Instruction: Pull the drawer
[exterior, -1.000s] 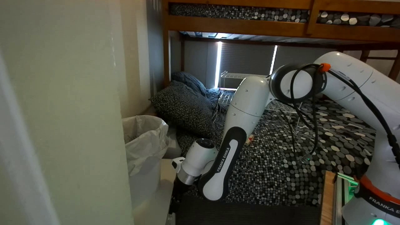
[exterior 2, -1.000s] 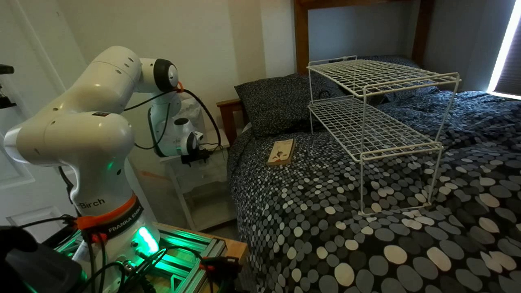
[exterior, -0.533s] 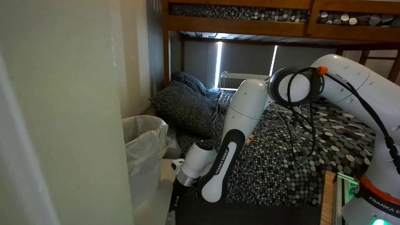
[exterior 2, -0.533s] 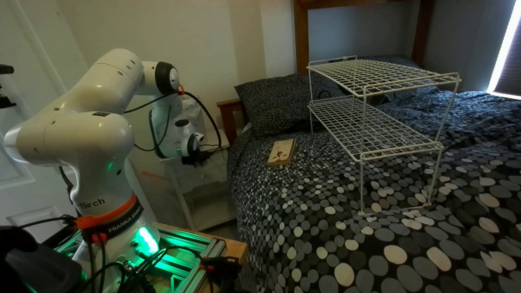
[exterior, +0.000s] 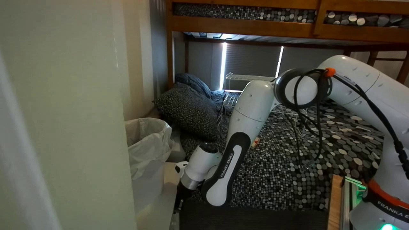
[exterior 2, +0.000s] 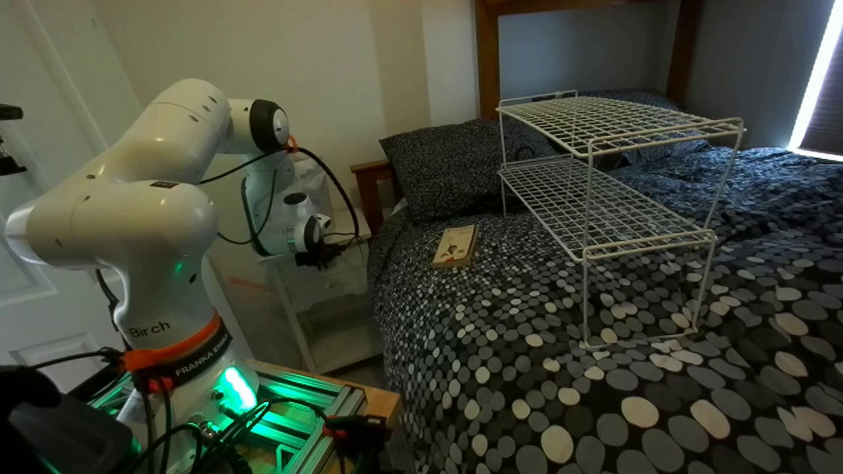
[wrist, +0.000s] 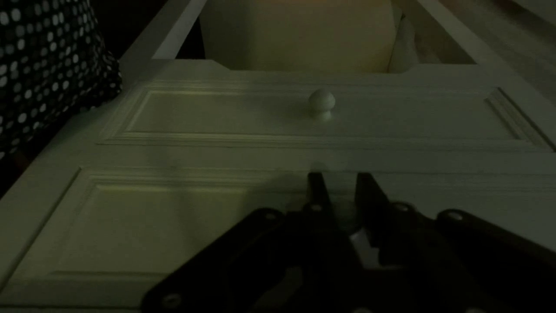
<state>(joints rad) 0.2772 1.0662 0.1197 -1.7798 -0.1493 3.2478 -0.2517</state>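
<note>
In the dark wrist view, which looks upside down, the pale drawer (wrist: 165, 230) fills the lower part, its panelled front seemingly flush with the cabinet. My gripper (wrist: 340, 176) is directly before it. Between its black fingers (wrist: 369, 195) a small gap holds a dim rounded form, the drawer's knob (wrist: 345, 214), and the jaws are shut on it. A neighbouring drawer front with a round knob (wrist: 322, 101) shows farther up the picture. In an exterior view the gripper (exterior 2: 318, 255) reaches the front of the low cabinet (exterior 2: 329, 286); the contact is too small to make out there.
A white lined bin (exterior: 150, 153) stands on the cabinet top (exterior: 159, 204). The bed with dotted bedding (exterior 2: 527, 368) runs close beside the cabinet, carrying a book (exterior 2: 454, 245) and a white wire rack (exterior 2: 612, 224). A black cable (exterior 2: 339, 184) hangs from the arm.
The jaws have come together. The arm sank slightly during the first half second and has barely moved since. The drawer shows no visible movement.
</note>
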